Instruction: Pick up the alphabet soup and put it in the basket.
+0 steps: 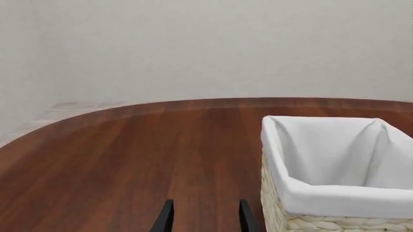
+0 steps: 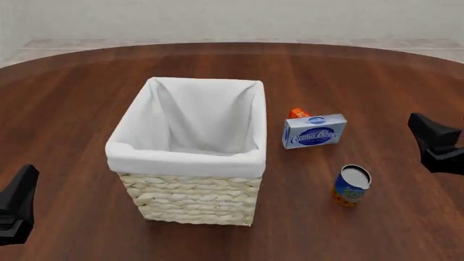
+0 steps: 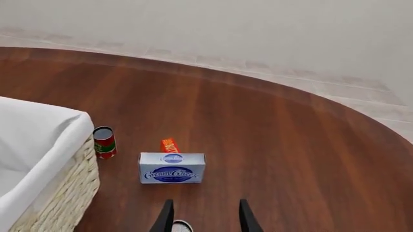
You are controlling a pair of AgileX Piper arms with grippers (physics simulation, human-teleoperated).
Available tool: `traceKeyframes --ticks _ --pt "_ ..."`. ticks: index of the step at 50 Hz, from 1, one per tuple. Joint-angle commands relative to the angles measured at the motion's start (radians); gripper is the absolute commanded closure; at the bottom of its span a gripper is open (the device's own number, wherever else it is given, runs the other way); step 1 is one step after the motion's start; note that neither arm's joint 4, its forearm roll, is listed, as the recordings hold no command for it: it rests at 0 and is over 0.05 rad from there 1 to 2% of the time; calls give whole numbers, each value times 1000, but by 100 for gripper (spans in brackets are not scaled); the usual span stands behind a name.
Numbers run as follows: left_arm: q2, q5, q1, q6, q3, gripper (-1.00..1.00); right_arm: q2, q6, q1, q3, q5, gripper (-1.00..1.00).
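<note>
The alphabet soup (image 2: pixel 352 185), a small can with a blue and orange-yellow label and silvery top, stood upright on the table, off to the right of the basket (image 2: pixel 190 209). That big cream wicker basket sat upright, its white liner folded over the rim.

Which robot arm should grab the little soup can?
The right arm, probably. The alphabet soup stands on the right side of the basket, near the right end effector. The left end effector sits across the basket, which blocks its way. Both are open and empty.
</note>
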Motion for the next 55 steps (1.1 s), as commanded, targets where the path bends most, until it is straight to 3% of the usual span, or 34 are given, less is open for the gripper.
traceKeyframes --ticks 1,29,55 --pt "0 2 -7 0 0 -100 41 9 15 8 -15 -100" --pt "0 -1 -6 4 10 -100 156 22 56 87 -156 -100" --pt "4 -5 -8 3 12 -100 239 23 88 119 -227 -100"
